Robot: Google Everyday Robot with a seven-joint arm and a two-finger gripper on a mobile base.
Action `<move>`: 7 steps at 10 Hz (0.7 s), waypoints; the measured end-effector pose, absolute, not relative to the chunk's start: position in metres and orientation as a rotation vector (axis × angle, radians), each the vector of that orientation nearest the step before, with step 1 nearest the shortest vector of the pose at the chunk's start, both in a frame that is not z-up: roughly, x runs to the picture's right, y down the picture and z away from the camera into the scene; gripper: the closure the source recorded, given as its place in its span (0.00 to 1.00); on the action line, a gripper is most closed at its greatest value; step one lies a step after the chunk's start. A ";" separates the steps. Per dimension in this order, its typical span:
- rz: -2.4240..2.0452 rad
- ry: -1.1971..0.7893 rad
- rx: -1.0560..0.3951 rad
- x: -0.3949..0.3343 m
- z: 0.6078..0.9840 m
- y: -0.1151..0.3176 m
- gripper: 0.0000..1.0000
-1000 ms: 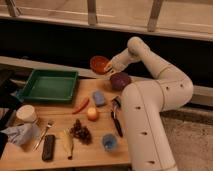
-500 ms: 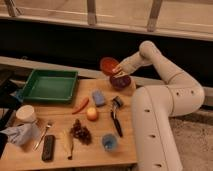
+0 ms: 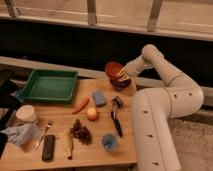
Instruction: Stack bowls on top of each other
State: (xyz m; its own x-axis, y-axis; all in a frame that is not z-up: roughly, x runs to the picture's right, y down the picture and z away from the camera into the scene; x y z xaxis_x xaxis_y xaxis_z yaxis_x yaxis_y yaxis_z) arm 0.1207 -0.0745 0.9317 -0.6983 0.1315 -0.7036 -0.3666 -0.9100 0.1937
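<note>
The orange-red bowl (image 3: 113,68) is tilted and sits just over the purple bowl (image 3: 122,83) at the far right edge of the wooden table (image 3: 95,155). My gripper (image 3: 120,75) is at the orange-red bowl's right rim, starting to open, directly above the purple bowl. The purple bowl is mostly hidden under the orange-red bowl and the gripper. I cannot tell whether the two bowls touch.
A green tray (image 3: 50,86) stands at the back left. A blue sponge (image 3: 98,97), red chili (image 3: 81,105), orange fruit (image 3: 92,114), black brush (image 3: 116,119), grapes (image 3: 81,132), blue cup (image 3: 110,142), white container (image 3: 25,113), fork and remote lie on the table.
My gripper has carried the orange-red bowl to the right, from beside the purple bowl to right over it. The arm has swung right with it.
</note>
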 end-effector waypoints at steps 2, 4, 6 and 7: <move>2.622 0.506 -1.015 0.117 0.939 -0.073 0.58; 2.638 0.539 -0.966 0.126 0.941 -0.068 0.36; 2.674 0.569 -0.935 0.140 0.943 -0.060 0.21; 2.695 0.573 -0.927 0.147 0.943 -0.057 0.20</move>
